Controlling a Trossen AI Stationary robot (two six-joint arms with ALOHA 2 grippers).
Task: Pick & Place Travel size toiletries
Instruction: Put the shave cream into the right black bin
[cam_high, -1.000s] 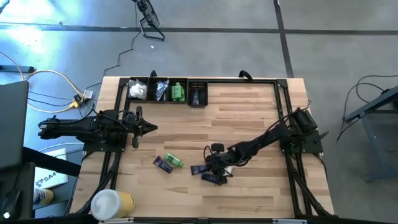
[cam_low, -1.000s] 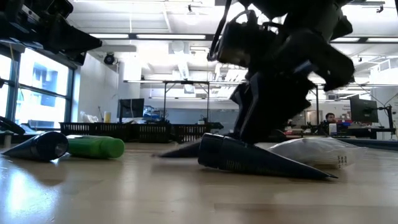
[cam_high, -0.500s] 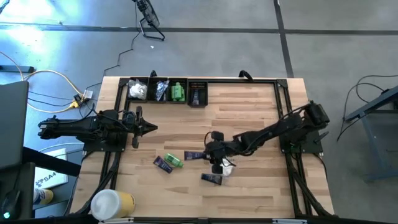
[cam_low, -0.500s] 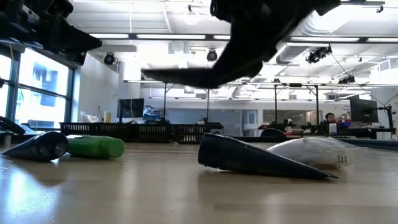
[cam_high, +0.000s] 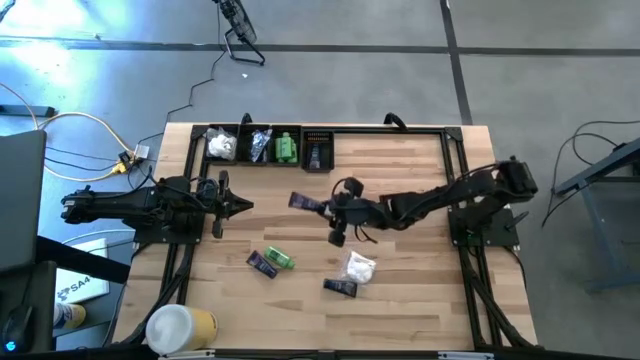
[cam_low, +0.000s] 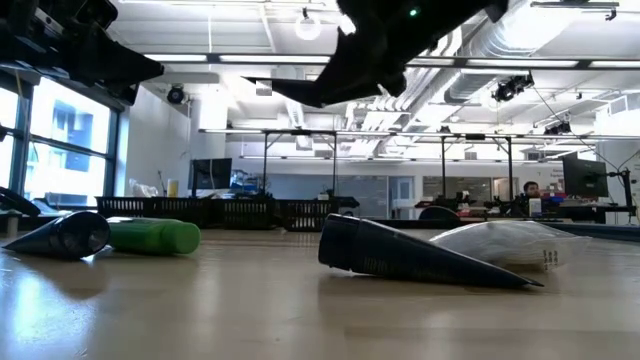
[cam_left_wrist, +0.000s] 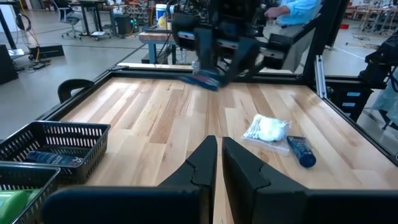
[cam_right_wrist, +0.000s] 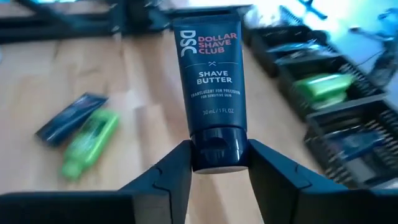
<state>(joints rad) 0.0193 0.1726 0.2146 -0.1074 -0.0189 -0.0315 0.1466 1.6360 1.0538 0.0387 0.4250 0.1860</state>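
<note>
Low view: right gripper (cam_low: 345, 85) only a dark silhouette, cut off above | right wrist view: pinching dark shave-butter tube (cam_right_wrist: 209, 93) by its cap, above open wooden counter (cam_high: 400, 170) | left gripper (cam_high: 240, 205) pressed together, near counter's left edge.

Pale wood-plank table (cam_high: 400, 160), glossy plastic shave-butter tube (cam_right_wrist: 210, 93), black mesh baskets (cam_left_wrist: 59, 140)

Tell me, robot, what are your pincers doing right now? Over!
Right pincer shut on shave butter tube, carried above table. Left pincer shut, waiting at left edge. Nothing blocking the black bins.
</note>
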